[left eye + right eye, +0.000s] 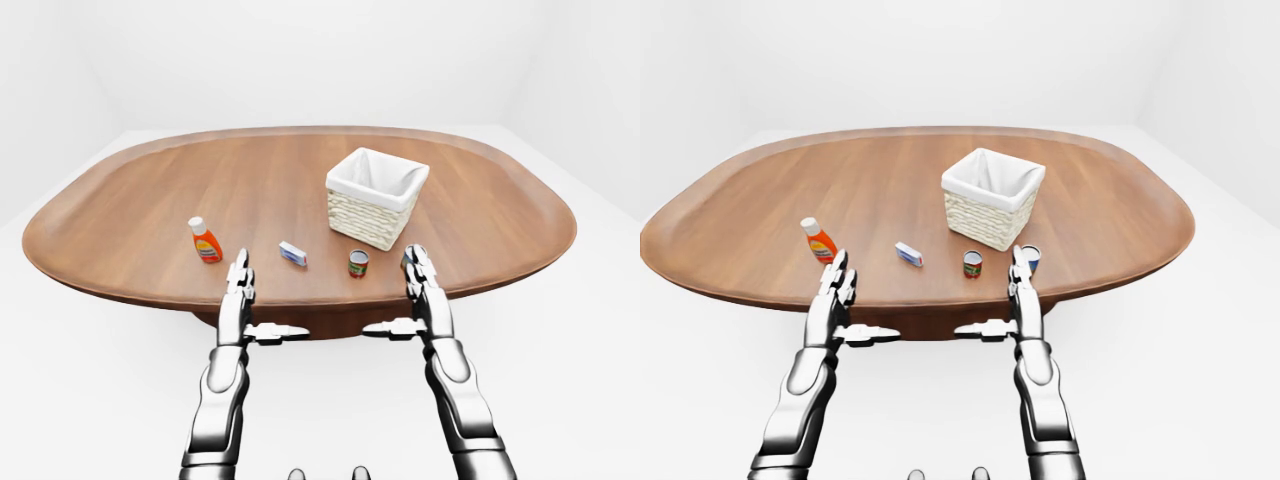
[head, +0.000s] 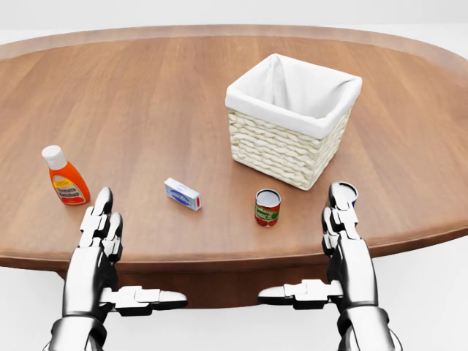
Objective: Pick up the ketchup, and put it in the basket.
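The ketchup (image 2: 66, 179), an orange-red bottle with a white cap, stands upright on the left of the wooden table (image 2: 146, 95) in the head view. The wicker basket (image 2: 281, 150) with a white cloth liner stands right of the middle, apart from the bottle. My left hand (image 2: 110, 241) hovers at the table's near edge, just below and right of the ketchup, fingers straight and open, holding nothing. My right hand (image 2: 340, 234) is open too, at the near edge below the basket's right corner.
A small white and blue box (image 2: 182, 194) lies between the ketchup and the basket. A red-labelled can (image 2: 268, 207) stands below the basket. A blue can (image 1: 1031, 258) is partly hidden behind my right fingertips (image 2: 342, 201).
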